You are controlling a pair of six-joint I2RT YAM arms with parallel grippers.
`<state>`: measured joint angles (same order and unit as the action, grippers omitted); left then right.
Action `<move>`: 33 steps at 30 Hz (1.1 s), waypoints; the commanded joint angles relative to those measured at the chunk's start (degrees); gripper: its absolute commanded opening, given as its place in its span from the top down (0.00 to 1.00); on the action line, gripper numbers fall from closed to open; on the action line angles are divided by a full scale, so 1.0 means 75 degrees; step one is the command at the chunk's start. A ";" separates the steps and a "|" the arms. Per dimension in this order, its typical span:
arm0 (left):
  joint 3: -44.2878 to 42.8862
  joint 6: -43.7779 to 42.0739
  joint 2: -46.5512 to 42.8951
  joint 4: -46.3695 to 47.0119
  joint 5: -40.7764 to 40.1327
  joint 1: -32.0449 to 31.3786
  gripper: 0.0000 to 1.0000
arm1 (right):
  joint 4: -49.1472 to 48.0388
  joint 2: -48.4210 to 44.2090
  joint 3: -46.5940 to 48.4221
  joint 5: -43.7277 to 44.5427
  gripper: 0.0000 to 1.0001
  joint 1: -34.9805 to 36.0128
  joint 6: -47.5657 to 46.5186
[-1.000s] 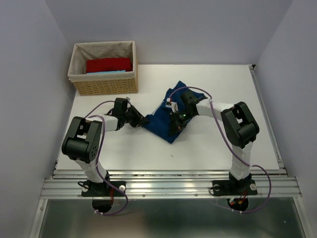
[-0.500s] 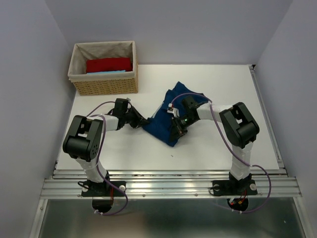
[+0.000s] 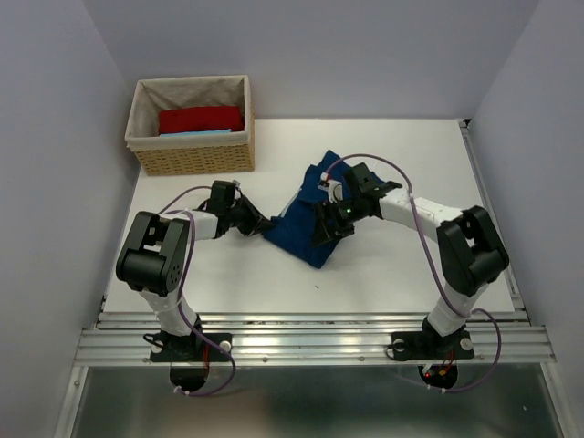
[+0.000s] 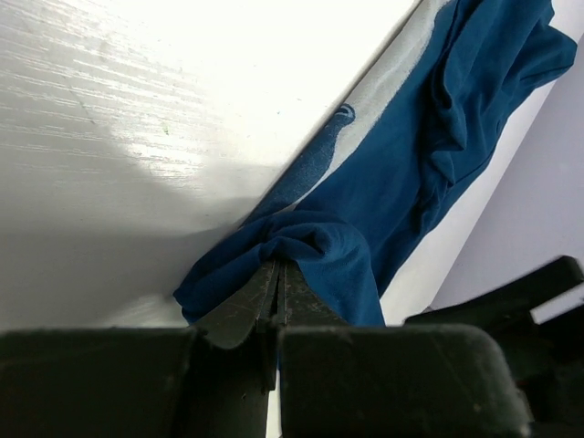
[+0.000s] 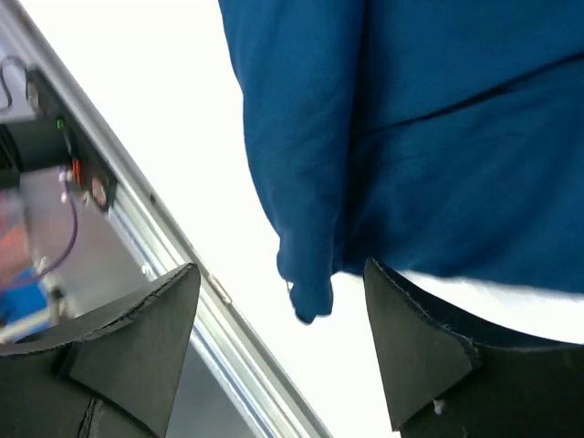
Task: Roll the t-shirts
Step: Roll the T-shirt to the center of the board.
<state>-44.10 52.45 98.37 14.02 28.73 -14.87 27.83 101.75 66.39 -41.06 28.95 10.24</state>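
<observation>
A dark navy t-shirt lies crumpled in the middle of the white table. My left gripper is at its left corner, shut on a bunched fold of the cloth. The closed fingertips press together under that fold. My right gripper hovers over the shirt's near right part and stands open. In the right wrist view the navy t-shirt lies below the spread jaws, with neither pad touching it. A red folded t-shirt rests in the wicker basket.
The wicker basket with a cloth lining stands at the back left, and a light blue item shows under the red one. A metal rail runs along the table's near edge. Grey walls close in both sides.
My right gripper has opened and let go of the navy t-shirt. The right arm's elbow has swung out to the right. The left gripper has kept its hold and place.
</observation>
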 commanded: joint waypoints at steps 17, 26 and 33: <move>-0.0460 -0.0383 -0.0225 -0.0299 0.0154 0.0050 0.90 | -0.1942 -0.1146 -0.0965 0.2836 0.99 0.1542 0.2373; -0.0706 -0.0629 0.0220 -0.0358 0.0177 0.0050 0.90 | -0.1930 -0.0712 -0.1305 0.3459 0.99 0.1157 0.1999; -0.0941 -0.0899 0.0490 -0.0521 0.0212 0.0050 0.90 | -0.1965 -0.0197 -0.1329 0.3518 0.99 0.1085 0.1226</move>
<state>-48.88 48.51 102.08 11.49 30.00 -14.87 15.14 98.10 56.42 -16.47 37.28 24.03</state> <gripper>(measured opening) 0.108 0.017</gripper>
